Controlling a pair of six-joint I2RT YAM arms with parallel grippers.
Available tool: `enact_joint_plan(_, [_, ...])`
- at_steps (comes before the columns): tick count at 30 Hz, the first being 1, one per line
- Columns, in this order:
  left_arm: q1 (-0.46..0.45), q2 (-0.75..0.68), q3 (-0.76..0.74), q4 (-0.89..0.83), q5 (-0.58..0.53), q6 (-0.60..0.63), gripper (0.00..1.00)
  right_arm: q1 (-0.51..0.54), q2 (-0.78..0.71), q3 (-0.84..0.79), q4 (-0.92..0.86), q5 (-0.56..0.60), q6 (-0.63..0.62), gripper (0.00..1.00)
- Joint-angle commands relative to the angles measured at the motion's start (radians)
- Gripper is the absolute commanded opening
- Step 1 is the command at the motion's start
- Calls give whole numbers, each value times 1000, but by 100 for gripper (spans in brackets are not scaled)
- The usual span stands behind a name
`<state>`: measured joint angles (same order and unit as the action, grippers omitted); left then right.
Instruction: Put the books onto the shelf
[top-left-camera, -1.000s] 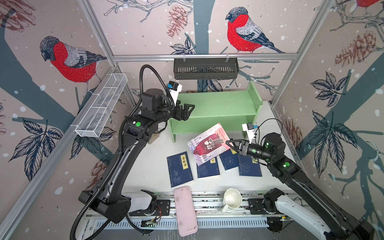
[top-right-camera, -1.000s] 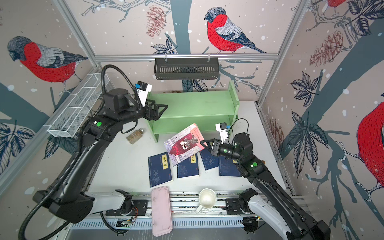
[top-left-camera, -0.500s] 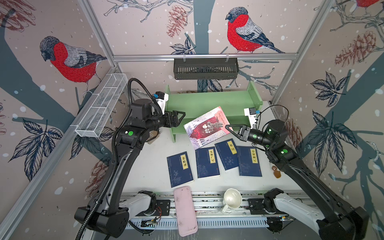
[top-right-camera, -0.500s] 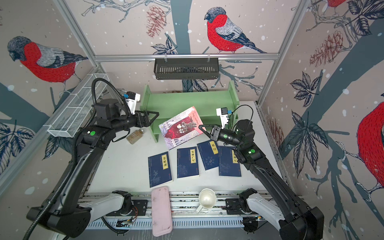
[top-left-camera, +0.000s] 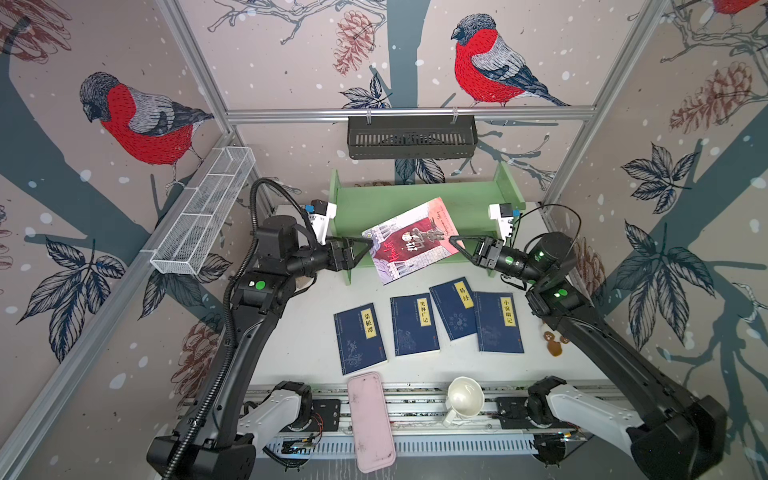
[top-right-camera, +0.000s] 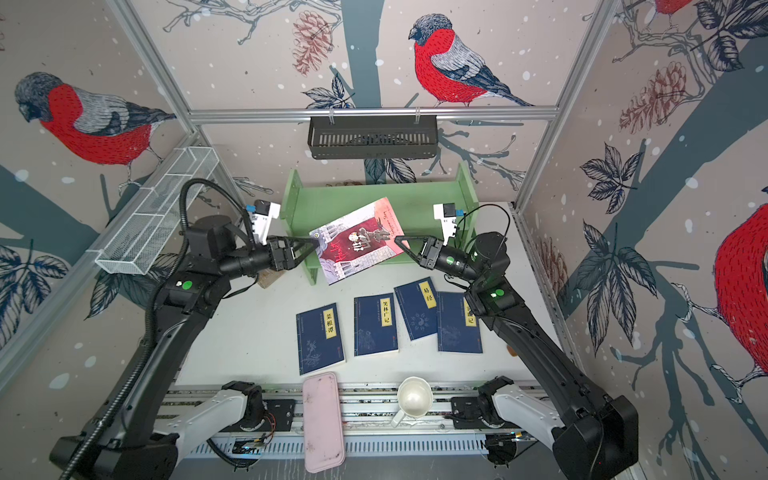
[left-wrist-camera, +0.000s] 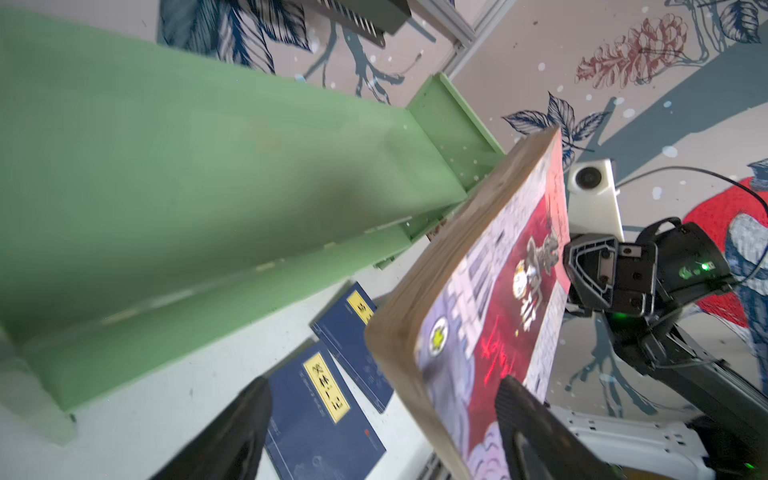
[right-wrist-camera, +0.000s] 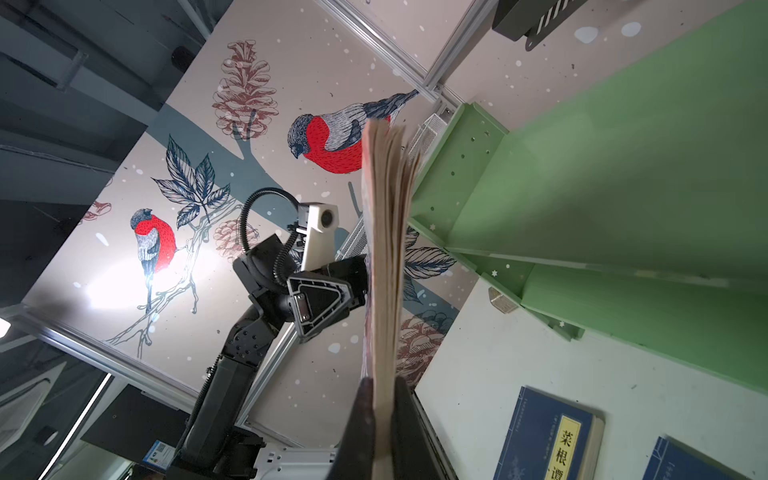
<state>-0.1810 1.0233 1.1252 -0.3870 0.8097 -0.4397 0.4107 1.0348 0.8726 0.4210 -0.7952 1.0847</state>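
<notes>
Pink case (top-left-camera: 370, 422), white mug (top-left-camera: 464, 400) at front edge; black basket (top-left-camera: 411, 137) on rear rail; wire basket (top-left-camera: 203, 212) along left wall.

Matt green painted wooden shelf (top-left-camera: 374, 208); red book (top-left-camera: 411, 241) with smooth printed cover and rough yellowed paper edges; white metal mesh basket (top-left-camera: 203, 216).

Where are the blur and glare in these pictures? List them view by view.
Left wrist view: the green shelf near the lens is soft, the illustrated book slightly smeared. Right wrist view: a glare patch whitens the wall; the book's page edges blur. Both top views: sharp, evenly lit.
</notes>
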Motion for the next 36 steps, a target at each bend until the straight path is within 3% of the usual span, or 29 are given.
enact_joint_plan(1, [1,-38,-106,260,205,-194,87,0,-20,-13,105,0,57,1])
enact_joint_plan(6, [3,-55,-167,349,221,-261,87,6,-38,-40,102,11,64,1])
enact_joint_plan(10, [2,-55,-219,498,270,-383,89,23,-40,-78,145,27,83,1])
enact_joint_plan(17, [-8,-53,-273,525,243,-384,83,82,-21,-137,228,65,110,1])
enact_joint_plan(25, [-9,-57,-288,491,202,-374,35,130,-24,-239,308,118,141,1])
enact_joint_plan(27, [-9,-57,-297,487,191,-376,19,144,-31,-261,306,142,135,5])
enact_joint_plan(30, [-9,-54,-300,454,167,-349,2,158,-36,-292,303,169,131,19])
enact_joint_plan(36, [-9,-45,-322,444,170,-332,0,172,-36,-363,376,197,142,23])
